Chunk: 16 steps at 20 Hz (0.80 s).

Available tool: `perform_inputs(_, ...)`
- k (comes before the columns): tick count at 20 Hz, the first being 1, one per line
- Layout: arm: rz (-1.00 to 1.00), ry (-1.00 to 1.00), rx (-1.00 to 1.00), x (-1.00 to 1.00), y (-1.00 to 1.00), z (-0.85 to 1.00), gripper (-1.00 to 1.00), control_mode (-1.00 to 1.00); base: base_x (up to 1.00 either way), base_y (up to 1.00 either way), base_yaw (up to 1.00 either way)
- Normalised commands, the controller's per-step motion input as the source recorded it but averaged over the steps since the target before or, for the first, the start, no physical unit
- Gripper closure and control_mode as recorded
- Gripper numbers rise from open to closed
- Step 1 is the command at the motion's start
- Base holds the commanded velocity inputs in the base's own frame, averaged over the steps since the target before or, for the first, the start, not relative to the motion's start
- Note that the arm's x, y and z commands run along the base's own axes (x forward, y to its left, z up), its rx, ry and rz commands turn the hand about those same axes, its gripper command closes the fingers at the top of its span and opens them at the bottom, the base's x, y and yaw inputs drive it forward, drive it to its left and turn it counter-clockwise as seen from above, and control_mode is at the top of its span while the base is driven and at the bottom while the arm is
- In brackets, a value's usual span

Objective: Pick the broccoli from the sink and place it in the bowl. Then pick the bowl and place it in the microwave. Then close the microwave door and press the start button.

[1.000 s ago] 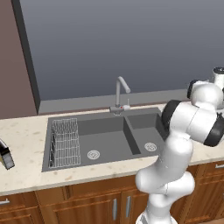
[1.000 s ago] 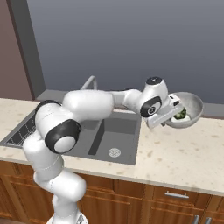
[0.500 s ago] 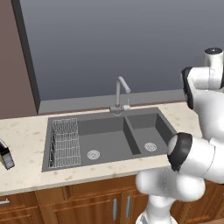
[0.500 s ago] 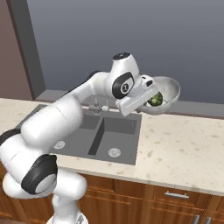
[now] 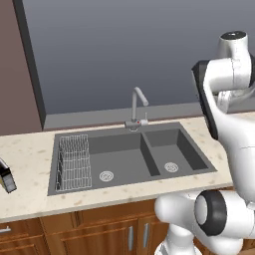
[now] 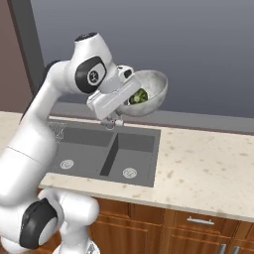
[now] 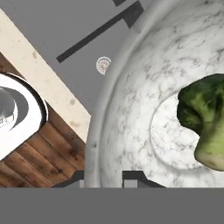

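My gripper (image 6: 128, 94) is shut on the rim of the speckled grey-white bowl (image 6: 151, 89) and holds it tilted, high above the dark grey sink (image 6: 89, 149). The broccoli (image 6: 139, 96) lies inside the bowl. In the hand view the bowl (image 7: 144, 87) takes up the right side, with the broccoli (image 7: 203, 118) on its floor and the rim pinched between my gripper's (image 7: 103, 179) tips. From the left base view the sink (image 5: 124, 164) lies below with both basins bare. The microwave and its door are out of view.
A chrome faucet (image 5: 137, 107) stands behind the sink and a wire rack (image 5: 74, 162) fills its left end. A dark object (image 5: 5, 177) lies on the counter at far left. Speckled counter (image 6: 208, 168) stretches right of the sink. Wooden cabinet fronts (image 6: 198, 228) run below.
The arm has swung the bowl with the broccoli up and to the left, from over the right counter to above the sink. The grip on the rim has held.
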Motion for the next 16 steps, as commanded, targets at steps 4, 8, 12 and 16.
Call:
perform_inputs(4,0.24,-0.05,0.0,-0.28,0.77,0.09,1.0,-1.0,0.0,0.0,0.0)
perform_inputs(8,0.22,-0.14,0.0,-0.26,0.51,-0.02,1.0,-1.0,0.0,0.0,0.0)
perform_inputs(12,0.16,-0.11,0.0,-0.2,0.33,-0.04,1.0,-1.0,0.0,0.0,0.0)
perform_inputs(16,0.14,-0.08,0.0,-0.12,0.27,-0.08,1.0,-1.0,0.0,0.0,0.0)
